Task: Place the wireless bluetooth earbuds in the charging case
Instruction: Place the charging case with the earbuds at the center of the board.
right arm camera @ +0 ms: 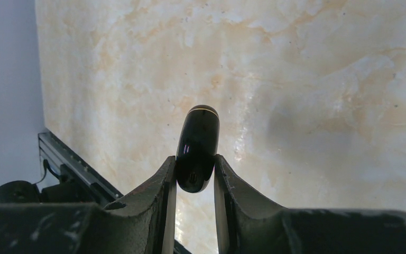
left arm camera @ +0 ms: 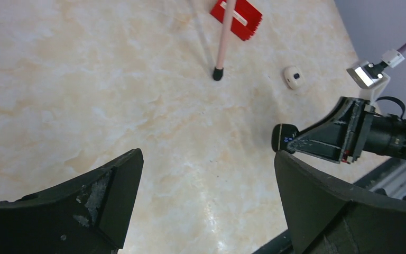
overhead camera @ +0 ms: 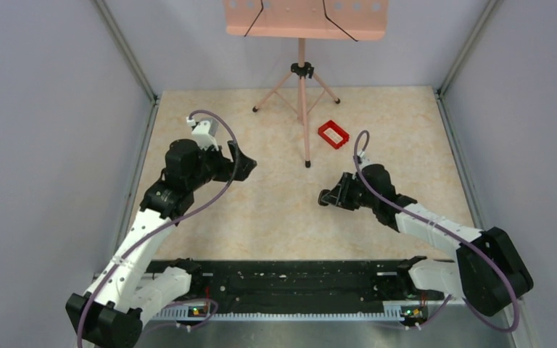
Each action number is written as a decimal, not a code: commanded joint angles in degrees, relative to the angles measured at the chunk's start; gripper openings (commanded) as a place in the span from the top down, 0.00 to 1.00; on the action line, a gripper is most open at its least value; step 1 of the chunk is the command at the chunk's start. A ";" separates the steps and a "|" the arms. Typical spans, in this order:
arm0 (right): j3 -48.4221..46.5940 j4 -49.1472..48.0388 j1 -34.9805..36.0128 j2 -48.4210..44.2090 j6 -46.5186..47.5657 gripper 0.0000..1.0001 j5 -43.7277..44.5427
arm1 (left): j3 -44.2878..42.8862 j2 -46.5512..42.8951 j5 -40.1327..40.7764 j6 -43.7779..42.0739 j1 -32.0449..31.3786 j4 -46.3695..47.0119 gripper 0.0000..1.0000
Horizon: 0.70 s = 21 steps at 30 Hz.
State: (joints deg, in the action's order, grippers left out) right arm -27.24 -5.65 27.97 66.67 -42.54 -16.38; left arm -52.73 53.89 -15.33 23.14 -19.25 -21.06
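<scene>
The charging case [right arm camera: 198, 148] is a glossy black oval pebble standing on edge, pinched between the fingers of my right gripper [right arm camera: 195, 161] above the table. Its lid looks closed. The left wrist view shows the same case [left arm camera: 281, 136] at the tip of the right gripper [left arm camera: 291, 143]. From above, the right gripper [overhead camera: 324, 197] sits mid-table, pointing left. My left gripper [overhead camera: 245, 165] hovers to the left of it, and its jaws [left arm camera: 208, 154] stand wide open over bare table. No earbuds are in view.
A red tray [overhead camera: 333, 135] lies behind the right gripper. A pink music stand [overhead camera: 302, 72] has a tripod foot [left arm camera: 218, 73] on the table nearby. A small pale rounded piece with a dark spot [left arm camera: 294, 77] lies near the right arm. Grey walls close both sides.
</scene>
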 commanded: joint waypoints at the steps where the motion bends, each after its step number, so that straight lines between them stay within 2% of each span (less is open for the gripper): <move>1: -4.17 1.09 -0.09 2.46 4.81 0.98 2.44 | 2.87 -3.09 9.67 -3.24 -0.19 6.15 0.01; 7: -4.13 2.09 -0.08 5.27 6.05 0.84 3.14 | 4.70 -4.30 14.62 -4.06 -0.26 6.96 0.01; 14: -4.51 4.31 -0.10 6.52 7.42 0.52 5.57 | 5.22 -4.09 13.77 -2.49 -0.25 7.96 0.01; 16: -4.97 5.32 -0.10 6.64 7.75 0.40 6.43 | 5.18 -4.03 13.92 -2.33 -0.24 7.95 0.01; 21: -8.53 13.23 -0.10 4.41 8.72 0.29 12.13 | 5.02 -3.90 14.11 -1.54 -0.26 8.03 0.01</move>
State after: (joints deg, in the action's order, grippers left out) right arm -30.52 2.44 27.97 72.97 -35.62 -10.00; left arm -48.07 50.61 -2.02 20.88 -19.25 -16.34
